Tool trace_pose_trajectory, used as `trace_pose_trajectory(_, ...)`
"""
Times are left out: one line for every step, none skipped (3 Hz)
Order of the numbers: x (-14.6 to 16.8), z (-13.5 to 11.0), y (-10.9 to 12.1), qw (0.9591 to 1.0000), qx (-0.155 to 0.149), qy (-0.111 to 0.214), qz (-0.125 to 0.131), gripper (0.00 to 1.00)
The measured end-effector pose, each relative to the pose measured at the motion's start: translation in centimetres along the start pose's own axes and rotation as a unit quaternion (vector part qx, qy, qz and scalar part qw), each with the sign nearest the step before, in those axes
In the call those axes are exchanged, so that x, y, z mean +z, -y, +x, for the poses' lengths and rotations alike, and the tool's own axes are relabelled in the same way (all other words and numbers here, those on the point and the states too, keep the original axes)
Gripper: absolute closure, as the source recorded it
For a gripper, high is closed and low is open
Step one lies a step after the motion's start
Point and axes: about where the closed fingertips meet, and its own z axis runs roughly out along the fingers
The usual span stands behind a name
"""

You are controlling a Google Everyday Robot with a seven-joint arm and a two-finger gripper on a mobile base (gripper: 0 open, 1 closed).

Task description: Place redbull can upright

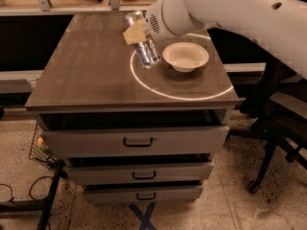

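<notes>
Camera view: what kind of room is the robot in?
Likely a lab or workshop: a drawer cabinet on a speckled floor, loose cables, a rolling chair. The gripper, above the cabinet's top, grips the tilted redbull can beside a bowl.

Gripper sits over the far-centre of the cabinet top, clamped on the redbull can. Can tilted, lower end toward the near side, at left edge of the white ring. Bowl just right of can.
</notes>
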Motion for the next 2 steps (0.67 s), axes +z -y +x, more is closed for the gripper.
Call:
trace_pose_trajectory(-0.9,-3.8,-0.8,0.9944,-0.013,0.103,-0.022,1.0)
trace_pose_trajectory(-1.2,-7.1,0.3,0.9779,0.017,0.203,-0.048,1.0)
